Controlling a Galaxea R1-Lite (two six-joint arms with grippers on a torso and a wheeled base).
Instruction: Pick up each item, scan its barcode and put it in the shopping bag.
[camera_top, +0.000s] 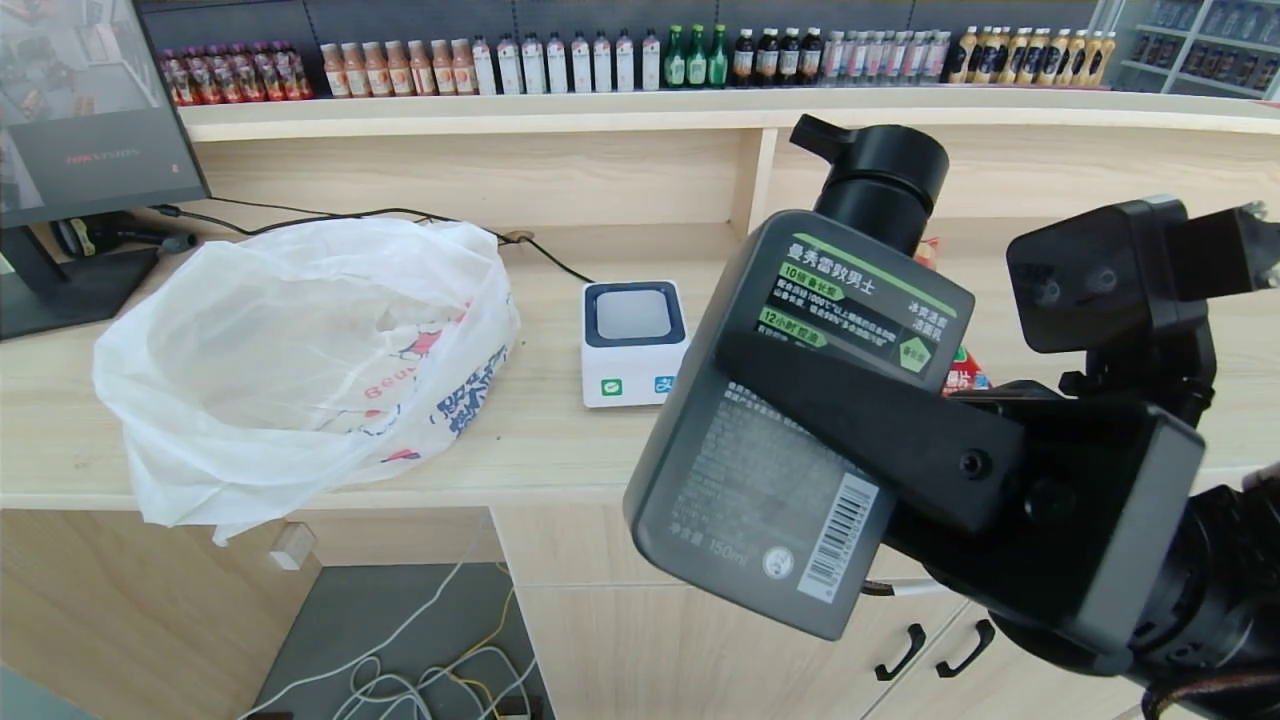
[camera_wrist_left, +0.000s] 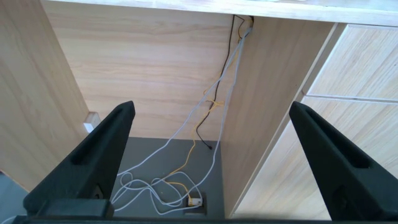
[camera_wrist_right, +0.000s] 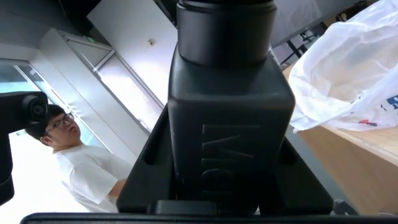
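Monitor: we list a dark screen on its stand at the counter's left end.
Shopping bag: white plastic, mouth open, slumped on the counter beside the monitor.
Left gripper: fingers spread wide, holding nothing, facing the kneehole under the counter, where we note loose cables on the floor.
Scanner: small white box with a grey window facing up, just right of the bag.
Bottle: dark grey with a black pump cap, tilted, held in the air right of the scanner, barcode label facing us.
Right gripper: clamped across the bottle's body.
Counter: pale wood with a raised back ledge.
Shelf bottles: we count one long row of drinks behind the ledge.
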